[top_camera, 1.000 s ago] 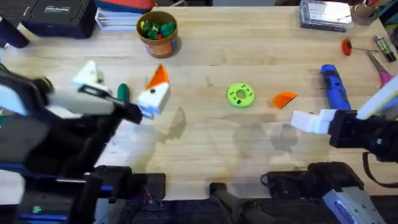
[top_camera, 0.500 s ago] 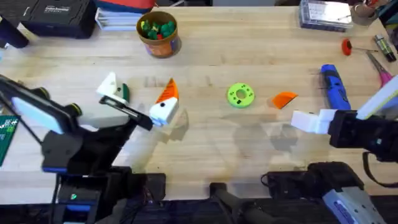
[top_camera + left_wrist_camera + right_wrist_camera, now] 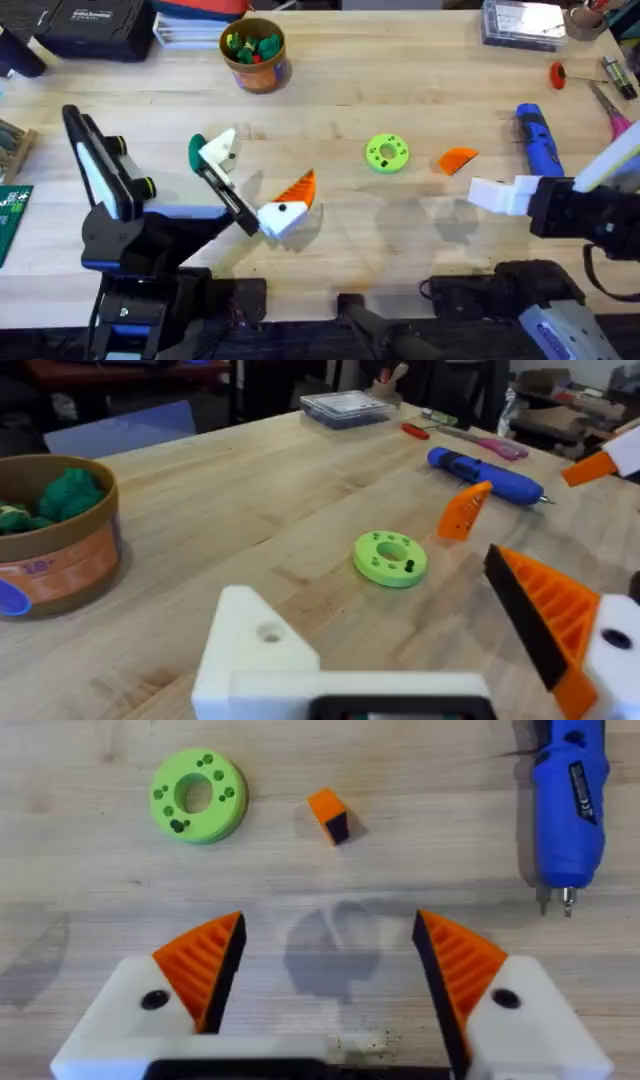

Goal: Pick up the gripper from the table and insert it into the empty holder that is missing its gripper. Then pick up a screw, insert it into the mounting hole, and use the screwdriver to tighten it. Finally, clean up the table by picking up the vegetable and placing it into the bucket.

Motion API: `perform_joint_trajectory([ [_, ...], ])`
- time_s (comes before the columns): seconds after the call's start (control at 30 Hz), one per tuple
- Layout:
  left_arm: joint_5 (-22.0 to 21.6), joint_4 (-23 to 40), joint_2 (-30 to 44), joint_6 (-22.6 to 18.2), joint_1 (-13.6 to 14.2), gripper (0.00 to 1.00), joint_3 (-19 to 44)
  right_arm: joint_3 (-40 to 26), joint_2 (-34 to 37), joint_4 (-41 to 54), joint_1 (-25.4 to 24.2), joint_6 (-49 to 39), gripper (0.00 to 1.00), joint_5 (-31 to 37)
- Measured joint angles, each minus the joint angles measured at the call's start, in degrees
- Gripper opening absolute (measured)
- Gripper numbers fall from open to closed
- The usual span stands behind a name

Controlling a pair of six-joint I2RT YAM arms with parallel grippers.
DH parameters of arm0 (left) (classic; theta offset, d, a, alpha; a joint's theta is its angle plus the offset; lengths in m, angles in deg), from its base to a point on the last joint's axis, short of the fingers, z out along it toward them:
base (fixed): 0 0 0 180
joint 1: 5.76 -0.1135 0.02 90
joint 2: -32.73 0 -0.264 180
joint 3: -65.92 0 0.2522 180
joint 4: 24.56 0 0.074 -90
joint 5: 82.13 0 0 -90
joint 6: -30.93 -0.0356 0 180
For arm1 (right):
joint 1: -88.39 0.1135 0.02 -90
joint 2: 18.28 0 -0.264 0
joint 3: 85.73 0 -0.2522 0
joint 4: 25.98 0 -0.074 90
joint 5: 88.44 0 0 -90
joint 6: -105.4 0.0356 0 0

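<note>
My left gripper (image 3: 251,183) is open wide above the table's left-middle, with nothing between its fingers. One finger is a bare white block (image 3: 262,657); the other carries an orange ribbed pad (image 3: 548,615). The dark-green vegetable (image 3: 196,150) lies just outside the white finger. The bucket (image 3: 255,52) stands at the back with small toys in it. A loose orange ribbed wedge (image 3: 458,159) lies right of centre, apart from any white block. The blue screwdriver (image 3: 536,140) lies at the right. My right gripper (image 3: 328,935) is open over bare wood near the screwdriver (image 3: 569,800). The empty holder is the bare white finger, and a black screw stands in the green disc.
A bright-green disc with holes (image 3: 386,153) sits mid-table. A black case (image 3: 92,27) stands at the back left, a clear box (image 3: 520,20) at the back right. A red-handled tool (image 3: 557,73) and a pink tool (image 3: 614,112) lie at the right edge.
My left arm has swung right and toward the front, carrying its open gripper past the vegetable toward the middle. The vegetable stayed put. The right arm has not moved.
</note>
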Motion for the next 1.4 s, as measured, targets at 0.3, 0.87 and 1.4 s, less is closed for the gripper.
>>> perform_joint_trajectory([
  [0.3, 4.2, 0.4, 0.0, -0.3, 0.0, 0.985, 0.0, 0.0, 0.0, 0.0, 0.0, 0.0, 0.994, 0.0],
  [0.87, 4.6, 0.4, 0.0, -0.4, 0.0, 0.985, 0.0, 0.0, 0.0, 0.0, 0.0, 0.0, 0.994, 0.0],
  [1.4, 4.7, 0.4, 0.0, -0.4, 0.0, 0.985, 0.0, 0.0, 0.0, -0.5, 0.0, -0.7, 0.994, 1.6],
])
